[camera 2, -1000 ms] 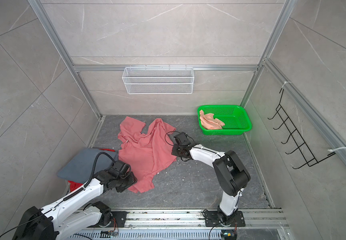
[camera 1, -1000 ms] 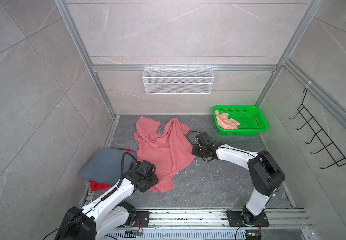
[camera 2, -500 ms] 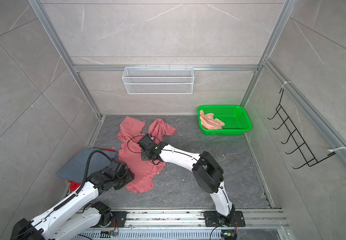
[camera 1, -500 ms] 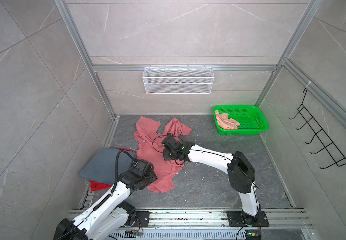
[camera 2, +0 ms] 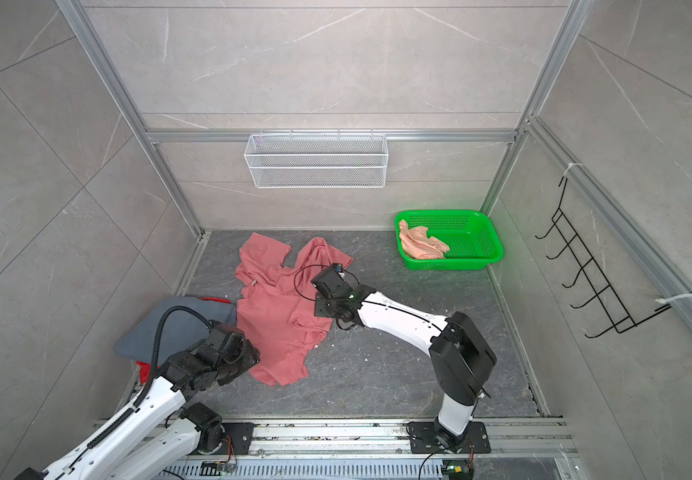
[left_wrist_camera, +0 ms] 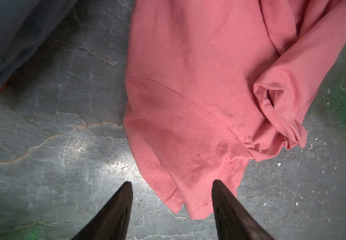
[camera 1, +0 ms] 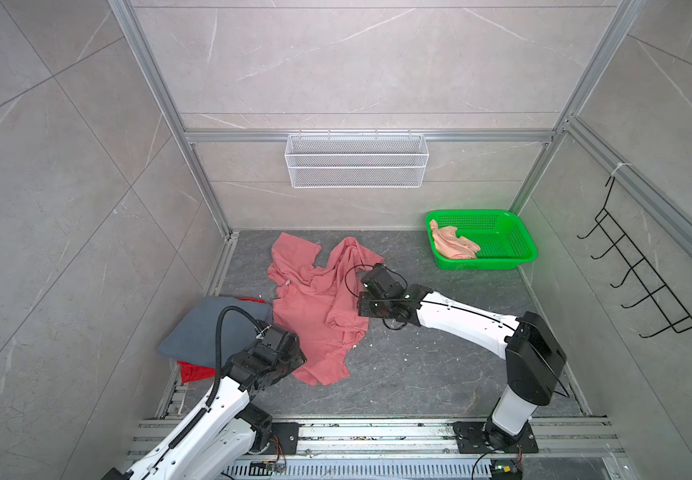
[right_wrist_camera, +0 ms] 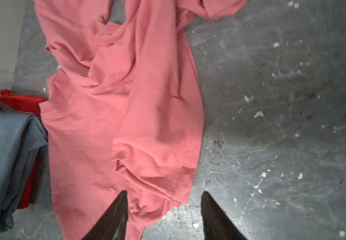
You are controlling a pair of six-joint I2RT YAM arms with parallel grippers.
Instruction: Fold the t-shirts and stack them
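1. Coral shirt (camera 1: 315, 307) lies crumpled on the desk (camera 1: 419, 365), running from the middle of the back edge toward the front left. It is not flat: one side is doubled over the body and the sleeves are bunched. Judgement: it must be spread out before any fold.
2. Left pincer (left_wrist_camera: 171, 182): jaws apart, holding nothing. It hangs low over the shirt's near end. One finger (left_wrist_camera: 219, 193) is above the stitched hem, the other above bare desk. Judgement: placed astride the cloth edge so that closing would catch the hem.
3. Right pincer (right_wrist_camera: 164, 192): jaws apart, holding nothing. It sits over the rumpled right-hand edge of the same shirt, one finger above cloth and one above desk. Judgement: the two pincers sit fairly close together, one at the near end of the cloth and one at its right-hand edge.
4. Grey shirt (camera 1: 207, 328) lies folded on top of the red shirt (camera 1: 194, 370), by the left edge near the front. Only strips of red show beneath it. Judgement: this is the stack, kept to the side so the middle is free for folding.
5. Peach shirt (camera 1: 452, 245) is heaped unfolded at the left end of the green basket (camera 1: 498, 237), in the back right corner. Judgement: it is waiting its turn.
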